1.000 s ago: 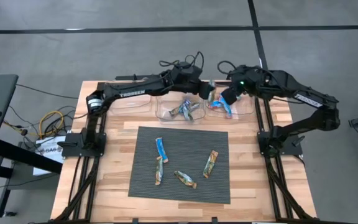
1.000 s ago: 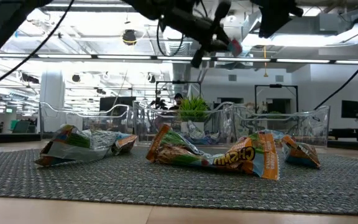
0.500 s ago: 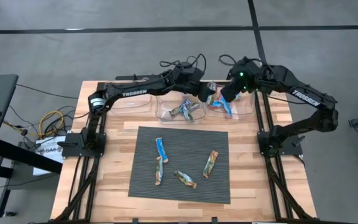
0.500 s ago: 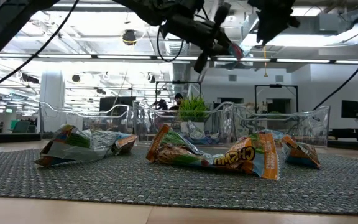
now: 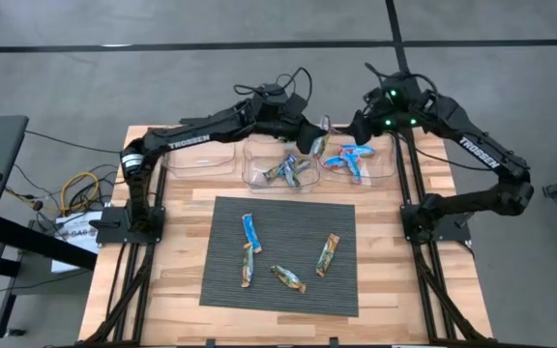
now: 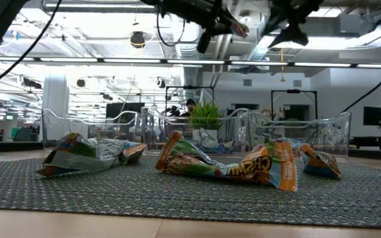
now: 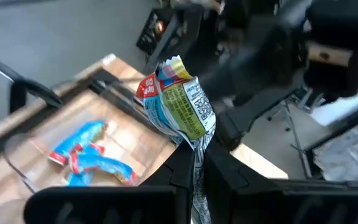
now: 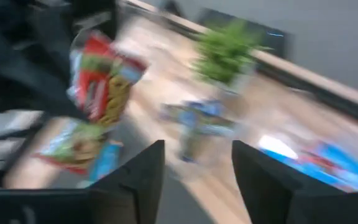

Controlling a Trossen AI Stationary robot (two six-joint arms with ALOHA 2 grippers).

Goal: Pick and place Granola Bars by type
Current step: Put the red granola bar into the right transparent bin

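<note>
My left gripper [image 5: 313, 141] is shut on a red, white and blue granola bar [image 7: 176, 102], high over the gap between the middle bin [image 5: 280, 170] and the right bin [image 5: 362, 160]. The bar also shows in the high view [image 5: 321, 133] and the low view [image 6: 234, 28]. My right gripper [image 5: 358, 126] is open and empty, high above the right bin's far side. Blue bars [image 5: 350, 157] lie in the right bin and tan-green bars [image 5: 288, 170] in the middle bin. Several bars lie flat on the grey mat [image 5: 278, 217]: [image 5: 250, 232], [image 5: 247, 267], [image 5: 288, 278], [image 5: 328, 254]. My left gripper pinches one end of the bar's wrapper [image 7: 196, 144] between its two fingers. The rest of the bar sticks out past the fingertips, crinkled. It is lifted clear, well above the bins.
A third clear bin [image 5: 201, 160] stands at the far left of the row. The two grippers are close together over the right bin. Bare wood lies at the mat's left, right and near sides. Cables hang behind the table's far edge.
My left gripper has risen with the bar and drawn a little toward the table's left, off the right bin's edge. My right gripper has opened wider and barely moved.
</note>
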